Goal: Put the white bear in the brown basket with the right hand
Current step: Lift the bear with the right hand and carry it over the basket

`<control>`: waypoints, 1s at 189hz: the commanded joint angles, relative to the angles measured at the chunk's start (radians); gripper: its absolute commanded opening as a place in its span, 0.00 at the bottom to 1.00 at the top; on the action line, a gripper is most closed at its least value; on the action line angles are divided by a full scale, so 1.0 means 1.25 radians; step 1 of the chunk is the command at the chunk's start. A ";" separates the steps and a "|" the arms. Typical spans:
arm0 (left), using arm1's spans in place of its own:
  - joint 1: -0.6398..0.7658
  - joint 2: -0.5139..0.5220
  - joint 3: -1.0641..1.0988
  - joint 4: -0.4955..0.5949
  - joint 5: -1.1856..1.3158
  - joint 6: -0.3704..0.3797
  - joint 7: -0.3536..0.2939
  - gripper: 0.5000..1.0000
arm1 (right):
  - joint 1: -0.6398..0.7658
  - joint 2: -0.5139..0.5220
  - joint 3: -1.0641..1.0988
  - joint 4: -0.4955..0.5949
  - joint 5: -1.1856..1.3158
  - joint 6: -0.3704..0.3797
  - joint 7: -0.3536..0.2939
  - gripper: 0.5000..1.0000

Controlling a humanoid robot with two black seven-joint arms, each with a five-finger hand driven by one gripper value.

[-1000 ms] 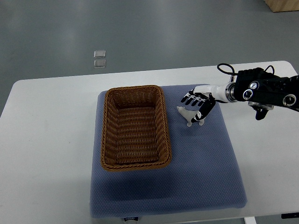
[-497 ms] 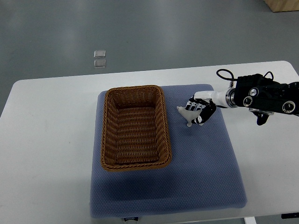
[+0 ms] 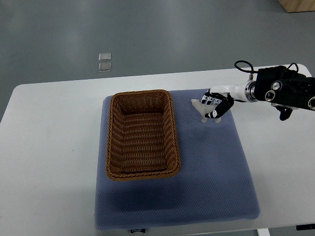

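The white bear (image 3: 201, 108) is a small pale figure held just right of the brown basket (image 3: 141, 133), over the blue mat (image 3: 211, 167). My right hand (image 3: 213, 104) has its black and white fingers curled around the bear, which looks lifted slightly off the mat. Most of the bear is hidden by the fingers; only its left end and two legs show. The woven basket is rectangular and holds nothing. My right arm (image 3: 283, 91) reaches in from the right edge.
The blue mat lies on a white table (image 3: 49, 147). Grey floor (image 3: 147, 34) lies beyond the table's far edge, with two small clear squares (image 3: 104, 61) on it. A wooden corner (image 3: 298, 5) shows at top right.
The right hand's fingers closed on the white bear, then hand and bear rose and shifted slightly up and to the right. The basket has not moved.
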 commanded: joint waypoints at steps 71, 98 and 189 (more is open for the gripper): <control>0.000 0.000 -0.001 0.001 0.000 0.000 0.000 1.00 | 0.238 0.002 -0.008 0.069 0.091 0.050 -0.005 0.00; 0.000 0.000 -0.001 0.001 0.000 0.000 0.000 1.00 | 0.263 0.077 -0.039 0.064 0.112 0.035 -0.005 0.00; 0.001 0.000 0.000 0.000 0.000 0.000 0.000 1.00 | 0.184 0.336 -0.063 -0.058 0.133 -0.047 -0.001 0.00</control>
